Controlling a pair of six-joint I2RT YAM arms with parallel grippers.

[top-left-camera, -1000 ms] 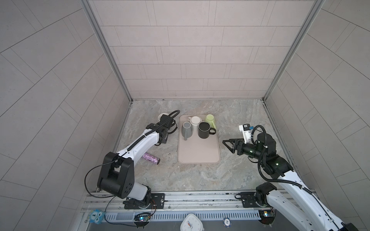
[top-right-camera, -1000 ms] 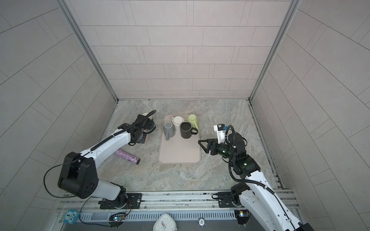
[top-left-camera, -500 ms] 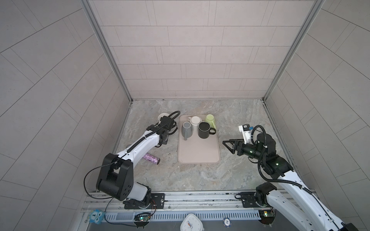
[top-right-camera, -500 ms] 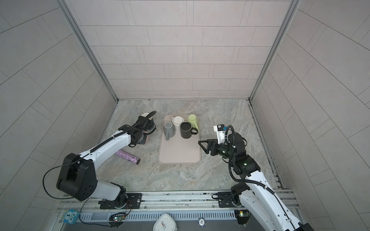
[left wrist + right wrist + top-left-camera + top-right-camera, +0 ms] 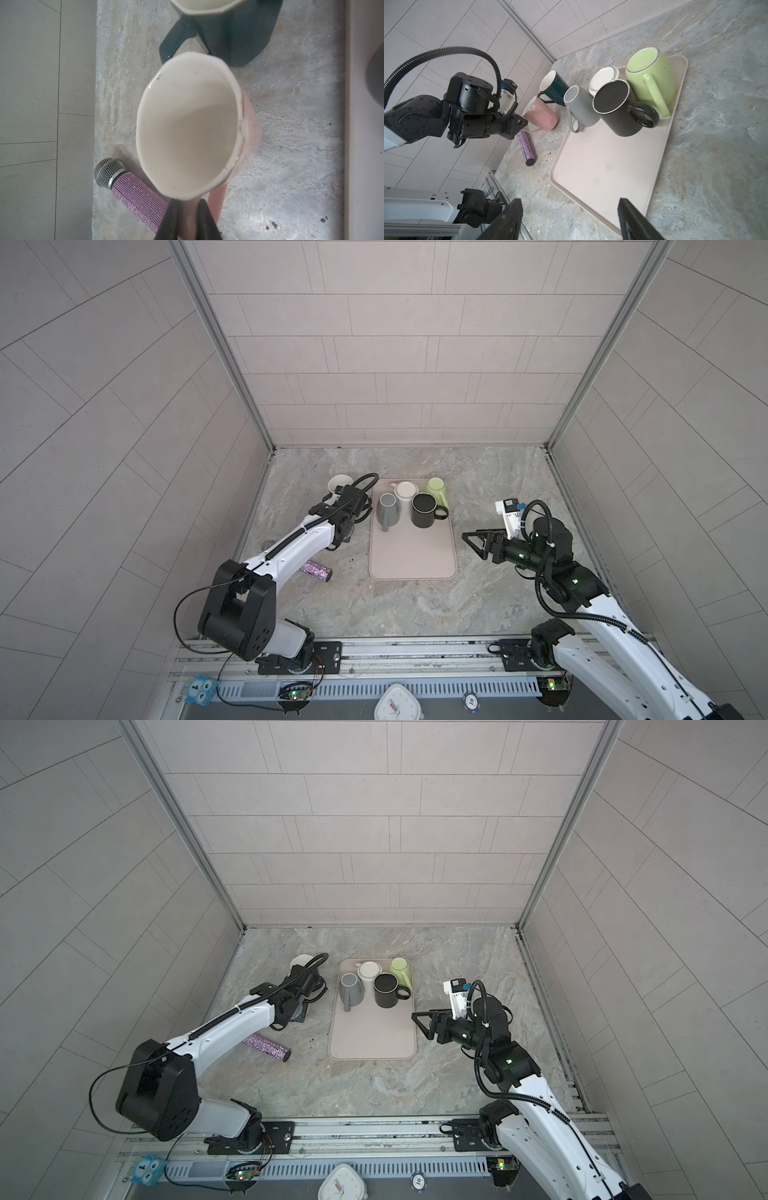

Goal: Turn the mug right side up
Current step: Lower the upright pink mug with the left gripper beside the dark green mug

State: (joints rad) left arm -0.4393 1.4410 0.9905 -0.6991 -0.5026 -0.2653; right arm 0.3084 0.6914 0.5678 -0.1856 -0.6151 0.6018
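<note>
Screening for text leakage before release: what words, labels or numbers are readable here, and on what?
"10": round blue chip at the front edge, in both top views.
Blue owl tag: one digit, maybe "1", too blurred to confirm.
Clock dial: numerals too small to read.
Print on the left wrist housing: too small to read.
Pink mug, tray: no text.

**Left side crowded, right side clear**

The left gripper [image 5: 188, 209] is clamped on the pink mug [image 5: 187, 128]. A teal mug [image 5: 228, 37] stands close beyond it, and a microphone [image 5: 133, 193] lies just beside it. Ahead of the spread right gripper [image 5: 569, 207], the near tray [image 5: 602, 166] is bare. Four mugs [image 5: 614, 108] crowd its far end.
</note>
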